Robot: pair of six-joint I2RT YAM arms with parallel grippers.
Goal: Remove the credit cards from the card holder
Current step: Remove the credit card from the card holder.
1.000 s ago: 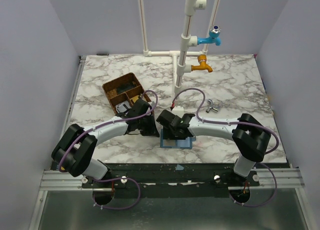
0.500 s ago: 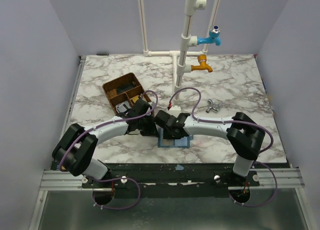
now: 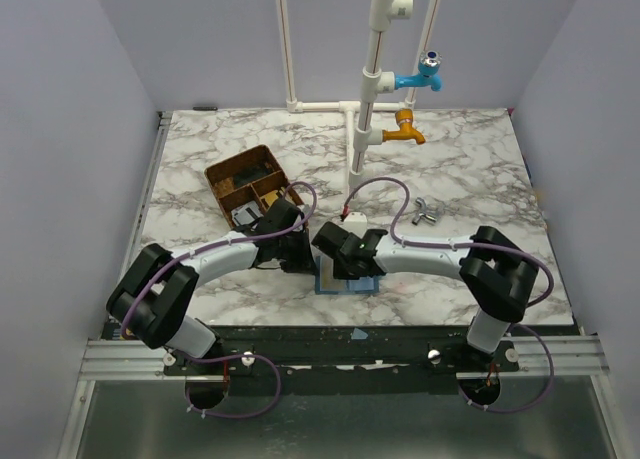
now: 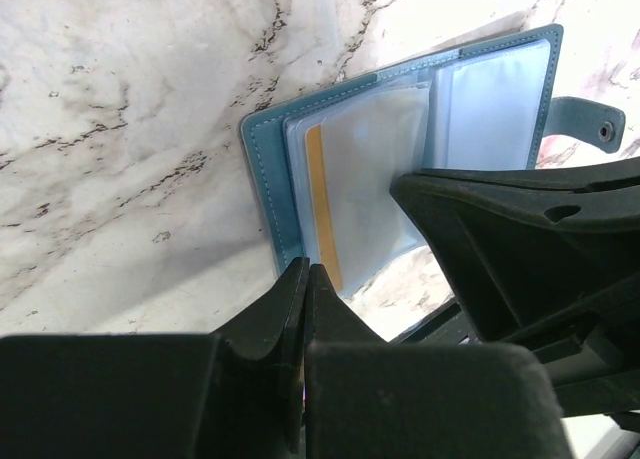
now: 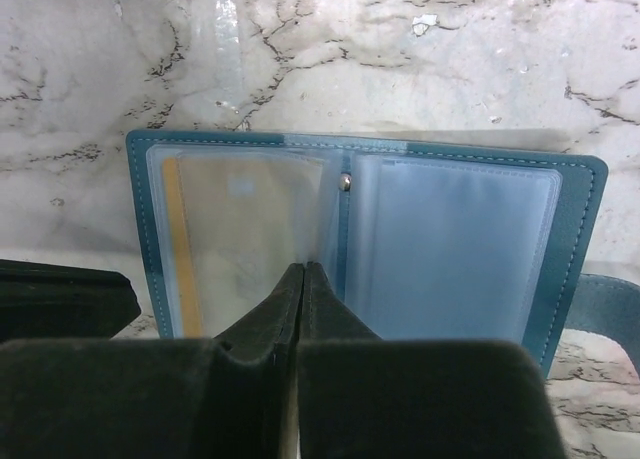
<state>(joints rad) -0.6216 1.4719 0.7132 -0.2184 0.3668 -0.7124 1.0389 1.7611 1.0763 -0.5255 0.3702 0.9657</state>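
The blue card holder (image 3: 366,285) lies open near the table's front edge, its clear sleeves facing up (image 5: 575,229) (image 4: 262,169). A pale credit card (image 5: 240,229) with an orange stripe sits inside the left sleeve (image 4: 350,179). My right gripper (image 5: 303,267) is shut, and its tips rest on that sleeve's inner edge beside the spine (image 3: 345,264). Whether they pinch the card does not show. My left gripper (image 4: 305,269) is shut too, with its tips at the holder's outer blue border (image 3: 300,254). The right-hand sleeve looks plain blue.
A brown divided tray (image 3: 250,184) stands just behind the left arm. A white pipe stand with a blue tap (image 3: 425,76) and an orange tap (image 3: 405,131) rises at the back. A small metal fitting (image 3: 428,214) lies to the right. The holder's strap (image 4: 590,124) sticks out sideways.
My right gripper has gone from open to shut over the holder's left sleeve. The holder has slid slightly left. The left gripper stayed shut in place.
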